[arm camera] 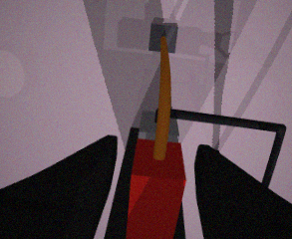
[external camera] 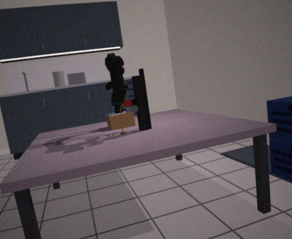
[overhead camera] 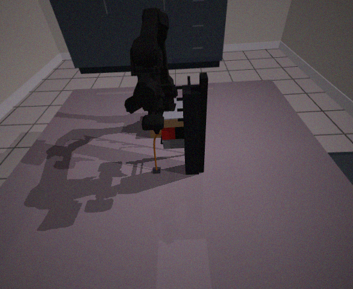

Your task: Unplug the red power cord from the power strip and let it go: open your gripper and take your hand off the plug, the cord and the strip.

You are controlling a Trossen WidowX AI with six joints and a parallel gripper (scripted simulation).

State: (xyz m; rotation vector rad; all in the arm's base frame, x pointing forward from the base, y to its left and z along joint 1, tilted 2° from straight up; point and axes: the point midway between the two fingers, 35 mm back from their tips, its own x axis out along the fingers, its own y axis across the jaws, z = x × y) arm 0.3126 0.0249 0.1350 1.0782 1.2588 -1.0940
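From the top view, the dark arm [overhead camera: 150,62] hides its own gripper and part of the red plug [overhead camera: 168,133], which sits against the upright black power strip [overhead camera: 195,124] on the mauve table [overhead camera: 264,186]. An orange cord [overhead camera: 155,152] drops from the plug to a small grey end block [overhead camera: 156,170] on the table top.

From the exterior view, the strip [external camera: 141,100] stands as a tall flat slab, its long axis vertical. The plug [external camera: 128,103] is a small red block on its left face, above a tan box [external camera: 120,120]. The fingers are too small to make out here.

In the wrist view, the gripper [arm camera: 155,213] shows two broad black fingers, cut off at the lower edge. They stand part-way apart on either side of the boxy matte plug [arm camera: 157,199], with slim gaps visible, gripping nothing. The cord [arm camera: 164,94] runs straight away from the plug up the frame to the grey block [arm camera: 164,35].
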